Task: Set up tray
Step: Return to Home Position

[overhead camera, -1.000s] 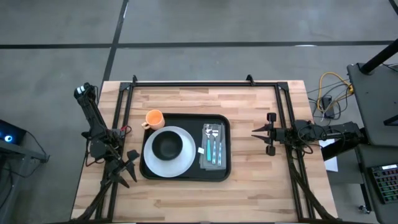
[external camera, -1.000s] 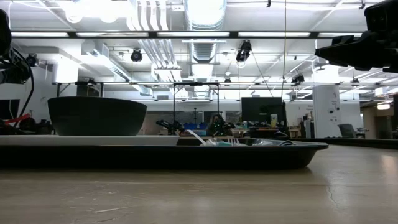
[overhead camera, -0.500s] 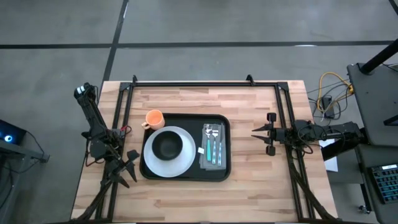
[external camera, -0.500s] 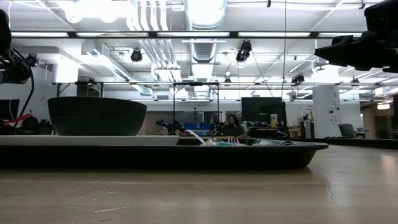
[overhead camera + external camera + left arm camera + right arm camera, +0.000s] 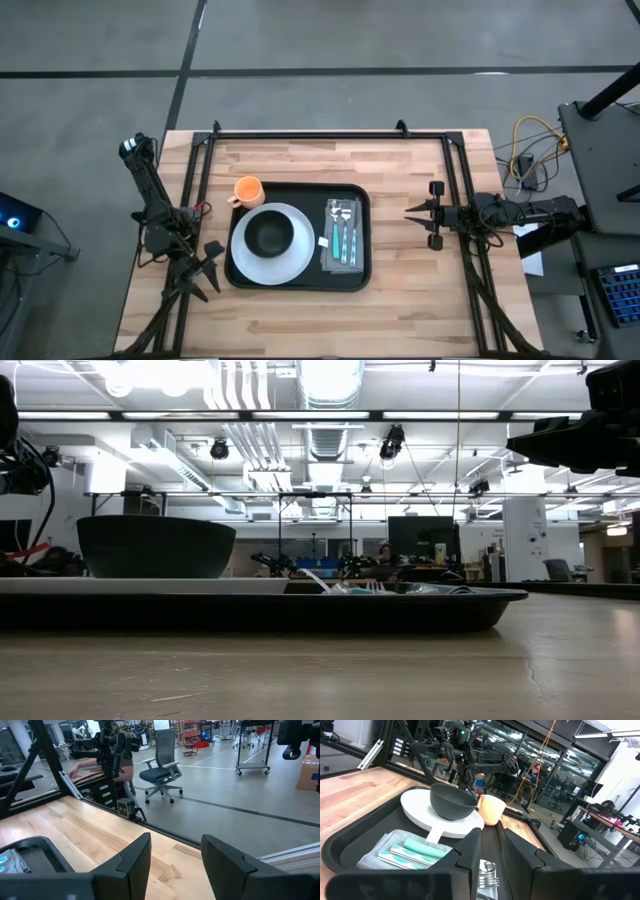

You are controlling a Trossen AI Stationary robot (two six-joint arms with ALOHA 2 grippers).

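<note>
The black tray (image 5: 298,275) lies flat on the middle of the wooden table. On it a white plate (image 5: 250,262) carries a dark bowl (image 5: 269,234). A grey napkin (image 5: 341,255) with teal-handled cutlery (image 5: 342,236) lies on the tray's right part. An orange cup (image 5: 248,190) stands at the tray's far left corner. My left gripper (image 5: 205,265) is open beside the tray's left edge. My right gripper (image 5: 420,225) is open a little, right of the tray, pointing at it. In the right wrist view the bowl (image 5: 452,802), cup (image 5: 492,809) and napkin (image 5: 380,855) show ahead.
Black frame rails (image 5: 320,133) run along the table's far edge and down both sides. Bare wood (image 5: 300,320) lies between the tray and the near edge. Cables and equipment (image 5: 525,160) sit off the table's right side. An office chair (image 5: 162,770) stands in the room beyond.
</note>
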